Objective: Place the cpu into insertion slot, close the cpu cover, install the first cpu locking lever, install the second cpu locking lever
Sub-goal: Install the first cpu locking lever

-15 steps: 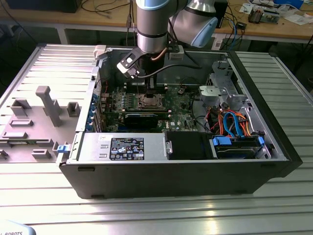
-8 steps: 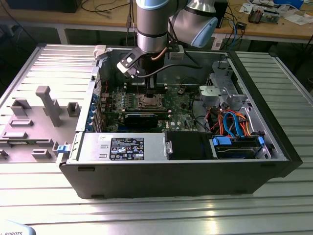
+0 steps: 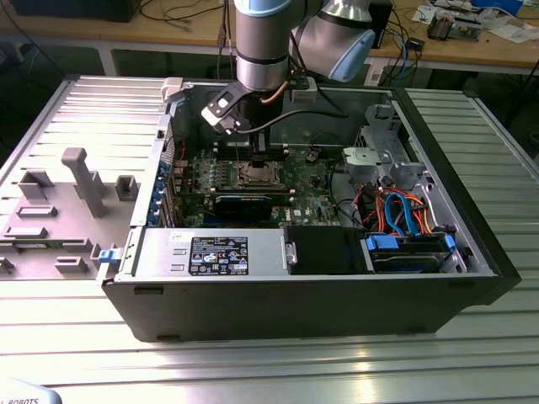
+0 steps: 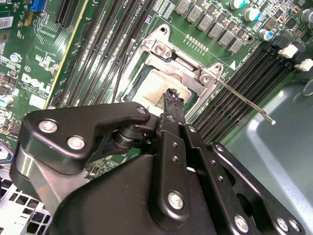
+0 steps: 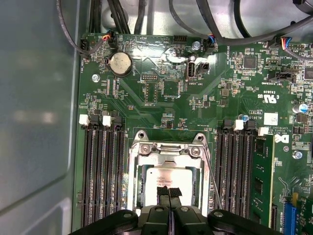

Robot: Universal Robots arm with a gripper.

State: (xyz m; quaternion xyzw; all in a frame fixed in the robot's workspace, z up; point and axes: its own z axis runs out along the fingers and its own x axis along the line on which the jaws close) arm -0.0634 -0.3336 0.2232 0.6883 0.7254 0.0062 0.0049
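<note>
The cpu (image 5: pixel 157 177), a silver-grey square, lies in the socket on the green motherboard, seen in both wrist views (image 4: pixel 152 82). The cpu cover (image 5: pixel 168 151), a silvery frame, lies flat around it (image 4: pixel 172 53). My gripper (image 5: pixel 168 192) is shut, its black tips pressed together right at the cpu's top (image 4: pixel 172 96); I cannot tell if they touch. One thin locking lever (image 4: pixel 244 102) sticks out sideways over the memory slots. The other lever (image 4: pixel 123 71) runs along the opposite side. In the exterior view the gripper (image 3: pixel 255 160) hangs over the socket (image 3: pixel 258 176).
Black memory slots (image 5: pixel 103 171) flank the socket on both sides. A coin battery (image 5: pixel 120 63) and cables sit beyond it. The case holds a power supply (image 3: pixel 210 252) and a drive bay with blue cables (image 3: pixel 404 220). A grey fixture tray (image 3: pixel 59 210) lies outside, at the exterior view's left.
</note>
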